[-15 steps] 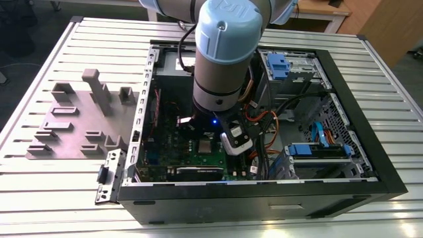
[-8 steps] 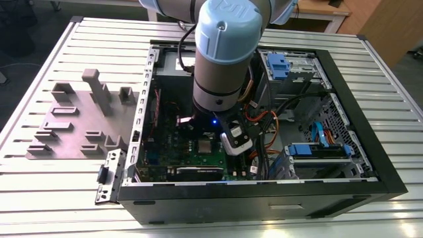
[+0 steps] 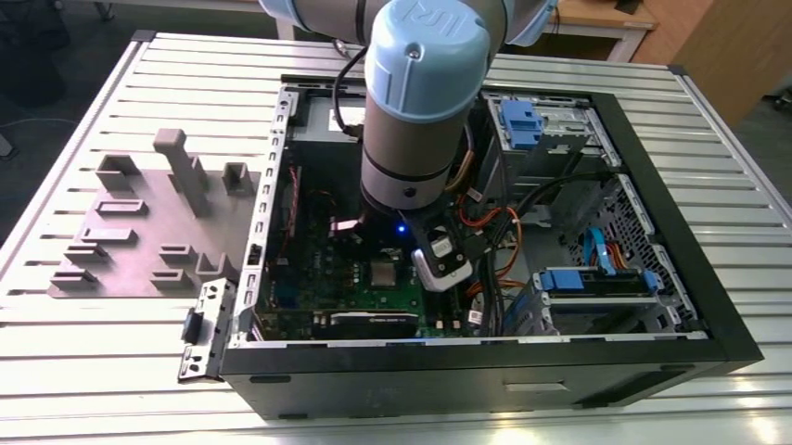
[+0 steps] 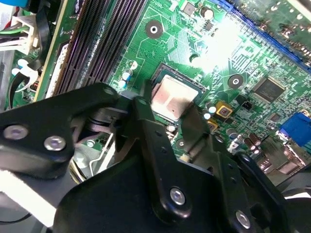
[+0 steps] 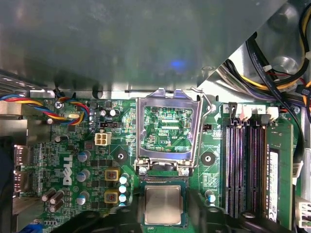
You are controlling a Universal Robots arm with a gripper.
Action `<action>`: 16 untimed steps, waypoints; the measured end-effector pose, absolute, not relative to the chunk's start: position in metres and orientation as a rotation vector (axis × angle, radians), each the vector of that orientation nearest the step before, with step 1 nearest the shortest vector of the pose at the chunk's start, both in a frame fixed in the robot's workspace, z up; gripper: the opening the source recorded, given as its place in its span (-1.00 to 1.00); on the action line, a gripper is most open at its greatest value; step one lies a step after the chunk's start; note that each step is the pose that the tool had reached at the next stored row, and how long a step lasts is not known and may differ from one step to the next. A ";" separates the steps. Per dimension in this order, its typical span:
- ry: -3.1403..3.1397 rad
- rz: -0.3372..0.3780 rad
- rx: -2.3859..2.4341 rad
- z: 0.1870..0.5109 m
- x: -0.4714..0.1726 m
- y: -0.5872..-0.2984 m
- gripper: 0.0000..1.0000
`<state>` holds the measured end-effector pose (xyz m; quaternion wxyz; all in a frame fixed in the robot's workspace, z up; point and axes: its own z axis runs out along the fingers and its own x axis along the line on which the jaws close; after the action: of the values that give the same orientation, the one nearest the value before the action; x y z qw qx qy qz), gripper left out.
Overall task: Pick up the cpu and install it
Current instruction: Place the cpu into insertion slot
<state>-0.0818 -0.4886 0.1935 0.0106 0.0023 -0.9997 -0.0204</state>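
An open computer case (image 3: 495, 380) lies on its side on a slatted table (image 3: 111, 371), towards the table's edge on the exterior view's right. A grey tray (image 3: 136, 232) of blocks lies beside it, near the edge on the exterior view's left. The arm (image 3: 421, 111) reaches down into the middle of the case, above the green board (image 5: 214, 145) that covers the case floor.

On that board, just beside the memory slots (image 5: 243, 165), is the socket. Its metal bracket (image 5: 167, 94) is flipped up and open, and the board shows through its window.

The gripper (image 4: 166, 112) hangs over the socket with its fingers (image 4: 146, 126) spread apart and grasping nothing. Bare board shows between them in the second wrist view, and the socket's rim shows on either side of the chip in the first wrist view.

The cpu (image 5: 163, 205) lies flat inside the socket frame, metal top up, between the fingertips but free of them. It appears square to the frame.

By my reading, the picking up and placing are done. The chip is in its seat and let go. The install looks unfinished in one respect: the bracket is not closed over the chip. Whether the chip is fully seated cannot be told.
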 end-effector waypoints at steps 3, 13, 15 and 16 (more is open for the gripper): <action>-3.120 -0.063 0.007 0.193 -0.082 -0.489 -0.09; -3.120 -0.063 0.007 0.193 -0.082 -0.489 -0.22; -3.120 -0.064 0.007 0.193 -0.082 -0.489 -0.22; -3.120 -0.064 0.007 0.193 -0.082 -0.489 -0.22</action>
<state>-0.0818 -0.4885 0.1930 0.0105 0.0023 -0.9997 -0.0205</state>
